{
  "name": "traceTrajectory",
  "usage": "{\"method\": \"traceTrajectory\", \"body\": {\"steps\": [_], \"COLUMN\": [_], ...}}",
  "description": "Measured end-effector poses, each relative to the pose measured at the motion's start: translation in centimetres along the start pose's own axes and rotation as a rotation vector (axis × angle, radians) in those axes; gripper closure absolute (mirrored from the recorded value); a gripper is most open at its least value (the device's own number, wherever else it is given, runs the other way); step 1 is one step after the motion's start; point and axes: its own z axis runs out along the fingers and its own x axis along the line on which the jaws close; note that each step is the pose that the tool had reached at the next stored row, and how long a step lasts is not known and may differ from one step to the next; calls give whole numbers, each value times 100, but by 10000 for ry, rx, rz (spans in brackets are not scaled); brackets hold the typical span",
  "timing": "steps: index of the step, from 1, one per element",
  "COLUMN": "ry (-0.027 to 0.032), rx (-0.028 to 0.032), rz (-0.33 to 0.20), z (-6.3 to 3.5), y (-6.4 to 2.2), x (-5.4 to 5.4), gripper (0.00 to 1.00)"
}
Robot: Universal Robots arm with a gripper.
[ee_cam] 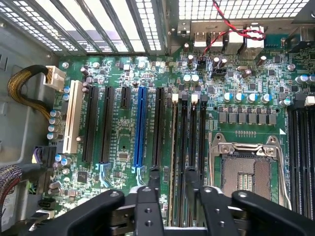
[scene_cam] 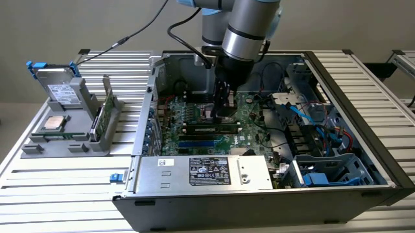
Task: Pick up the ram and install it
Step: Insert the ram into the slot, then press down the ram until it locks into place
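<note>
Gripper [scene_cam: 224,110] hangs inside the open computer case [scene_cam: 363,187], low over the green motherboard [scene_cam: 250,121], with its two black fingers [ee_cam: 149,187] partly open and closing, and the edge of a memory stick between them. In the wrist view the fingers straddle the row of long memory slots [ee_cam: 189,132]. One of those slots holds the ram [scene_cam: 211,129], a narrow stick seated edge-up in the board; in the exterior view it lies just below the fingertips, crossways to the arm, and in the wrist view it shows as a thin pale edge [ee_cam: 173,157] running up from between the fingers. I cannot tell whether a fingertip touches it.

Beside the slots sits the empty processor socket [ee_cam: 245,169] with its metal frame. On the other side stand the long black and blue card slots [ee_cam: 140,125] and one white one [ee_cam: 74,118]. A grey power supply box [scene_cam: 204,172] with a printed label fills the near side of the case. On the exterior view's left, outside the case, a grey holder [scene_cam: 65,124] on the slatted table [scene_cam: 52,194] carries a square silver chip [scene_cam: 54,123], a wider green card [scene_cam: 107,111] standing on edge, and a drive [scene_cam: 61,90].
</note>
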Motion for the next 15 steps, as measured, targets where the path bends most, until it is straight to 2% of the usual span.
{"method": "traceTrajectory", "body": {"steps": [1, 3, 4, 6, 15], "ry": [0, 0, 0, 0, 0], "rx": [0, 0, 0, 0, 0], "rz": [0, 0, 0, 0, 0], "z": [0, 0, 0, 0, 0], "y": [0, 0, 0, 0, 0], "x": [0, 0, 0, 0, 0], "gripper": [69, 81, 81, 90, 90]}}
